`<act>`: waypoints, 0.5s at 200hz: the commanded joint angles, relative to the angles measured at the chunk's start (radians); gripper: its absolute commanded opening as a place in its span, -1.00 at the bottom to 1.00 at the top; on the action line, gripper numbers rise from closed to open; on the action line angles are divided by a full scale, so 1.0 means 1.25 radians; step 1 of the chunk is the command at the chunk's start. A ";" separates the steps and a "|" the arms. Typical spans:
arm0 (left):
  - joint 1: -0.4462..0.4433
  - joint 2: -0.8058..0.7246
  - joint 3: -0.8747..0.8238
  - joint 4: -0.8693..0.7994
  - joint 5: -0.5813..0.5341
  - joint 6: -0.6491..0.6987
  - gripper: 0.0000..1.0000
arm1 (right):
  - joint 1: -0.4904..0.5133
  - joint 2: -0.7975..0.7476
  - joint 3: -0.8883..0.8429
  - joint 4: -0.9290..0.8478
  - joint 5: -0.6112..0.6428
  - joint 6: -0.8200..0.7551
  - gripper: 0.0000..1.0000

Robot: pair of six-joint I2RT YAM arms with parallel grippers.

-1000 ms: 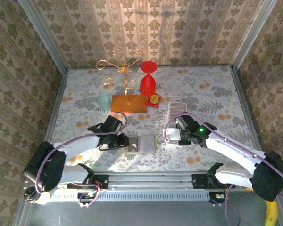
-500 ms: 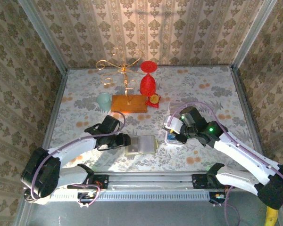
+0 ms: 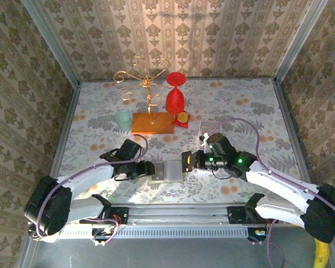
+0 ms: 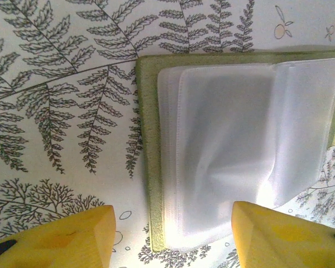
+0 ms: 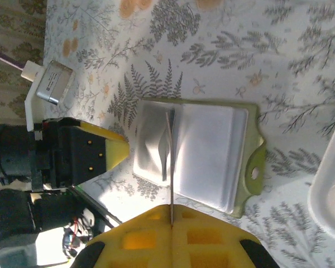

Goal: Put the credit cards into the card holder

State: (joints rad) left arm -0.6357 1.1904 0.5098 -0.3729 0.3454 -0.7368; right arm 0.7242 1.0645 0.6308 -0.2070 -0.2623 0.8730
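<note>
- The table [image 3: 251,106], covered in a fern-and-flower print, carries the card holder near its front edge, between the two arms.
- The olive-green card holder [image 4: 234,139] with clear plastic sleeves lies flat and spread open.
- The left gripper [image 4: 173,237] stands partly open at the holder's left edge, one yellow finger over the table, the other over the sleeves, with nothing in its grasp.
- The right gripper [image 5: 171,223] is clamped on a thin plastic credit card [image 5: 171,156], seen edge-on above the sleeves; its colour cannot be told.

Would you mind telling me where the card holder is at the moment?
In the top view the card holder lies near the front edge of the table, centred between the left gripper and the right gripper.
</note>
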 commanded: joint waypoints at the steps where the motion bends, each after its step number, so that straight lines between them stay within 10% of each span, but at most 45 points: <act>1: -0.012 0.016 -0.016 0.008 0.015 -0.007 0.12 | 0.022 0.030 -0.010 0.108 0.040 0.138 -1.00; 100: -0.019 0.069 -0.012 0.004 -0.004 0.003 -0.23 | 0.106 0.290 0.016 0.300 0.080 0.156 -1.00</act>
State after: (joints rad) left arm -0.6495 1.2476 0.5037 -0.3656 0.3405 -0.7399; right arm 0.8433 1.3701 0.6109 0.0986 -0.2089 1.0554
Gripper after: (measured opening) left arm 0.406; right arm 0.046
